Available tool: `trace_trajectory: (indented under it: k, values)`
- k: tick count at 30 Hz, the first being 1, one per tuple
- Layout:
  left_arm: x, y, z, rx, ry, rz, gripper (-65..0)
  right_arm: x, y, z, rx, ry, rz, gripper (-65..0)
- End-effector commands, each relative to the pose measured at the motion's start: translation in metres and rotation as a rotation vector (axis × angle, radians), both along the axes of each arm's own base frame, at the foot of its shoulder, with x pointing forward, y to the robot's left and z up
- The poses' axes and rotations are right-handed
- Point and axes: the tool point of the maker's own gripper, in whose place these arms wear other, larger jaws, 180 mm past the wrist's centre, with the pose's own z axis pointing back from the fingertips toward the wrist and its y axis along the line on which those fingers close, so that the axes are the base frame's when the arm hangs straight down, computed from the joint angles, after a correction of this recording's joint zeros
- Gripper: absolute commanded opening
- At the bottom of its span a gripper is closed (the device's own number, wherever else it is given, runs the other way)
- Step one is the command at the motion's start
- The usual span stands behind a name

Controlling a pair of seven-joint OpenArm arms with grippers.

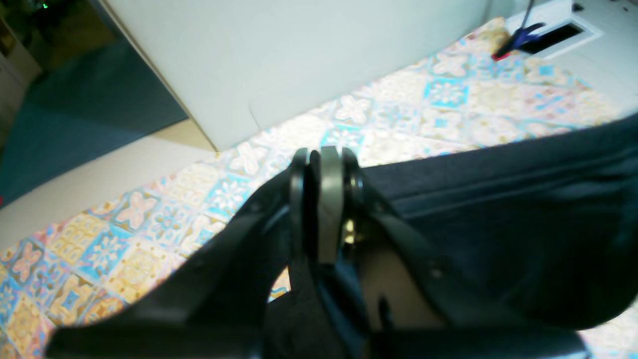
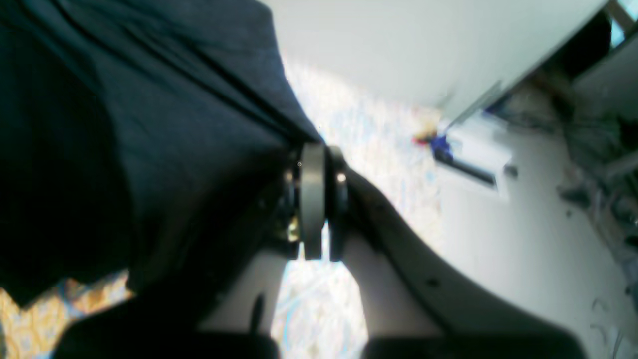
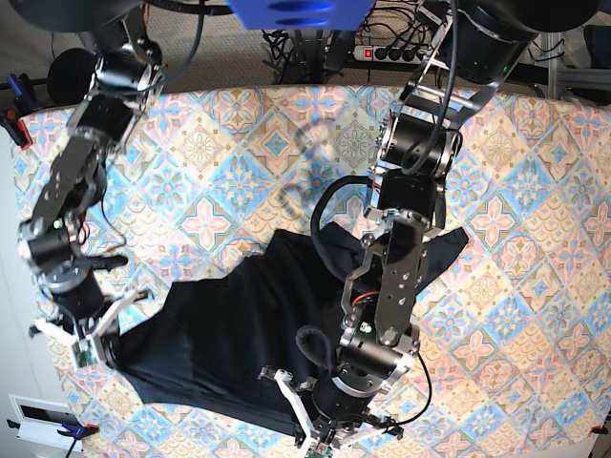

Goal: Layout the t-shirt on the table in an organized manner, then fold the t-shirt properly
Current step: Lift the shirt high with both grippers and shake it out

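Observation:
The black t-shirt's near part is held up off the patterned table (image 3: 535,239) by both my grippers and its far part lies creased on it, with a sleeve reaching right past the middle arm. My left gripper (image 3: 320,434) is at the shirt's near hem. In the left wrist view the left gripper (image 1: 324,157) is shut on the t-shirt (image 1: 498,199), whose edge stretches away to the right above the table (image 1: 149,214). My right gripper (image 3: 98,351) is at the shirt's left corner. In the right wrist view the right gripper (image 2: 316,149) is shut on the t-shirt (image 2: 149,124), which hangs off to the left.
A blue clamp (image 3: 72,429) and a white slotted box (image 3: 38,415) sit at the table's near left corner, also seen as the clamp (image 1: 518,37) in the left wrist view. Another clamp (image 3: 14,119) grips the far left edge. A power strip (image 3: 391,52) lies behind the table.

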Motion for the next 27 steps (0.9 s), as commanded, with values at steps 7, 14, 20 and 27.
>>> trace_trajectory:
  k: [7, 14, 20, 27]
  values:
    - [-0.033, -0.018, 0.053, -0.033, -0.100, -0.078, -65.0, -0.033, -0.037, -0.003, -0.026, -0.005, -0.118, -65.0]
    - [-0.051, -0.048, 0.058, 0.026, -0.135, -0.163, -65.0, -0.056, -0.054, -0.026, 0.003, 0.047, -0.162, -65.0]
    - [-0.062, -0.069, 0.062, 0.066, -0.167, -0.222, -65.0, -0.078, -0.075, -0.021, 0.170, -0.010, -0.181, -65.0]
    - [-0.064, -0.074, 0.114, 0.070, -0.313, -0.232, -65.0, -0.067, -0.107, 0.059, 0.125, -0.159, -0.189, -65.0]
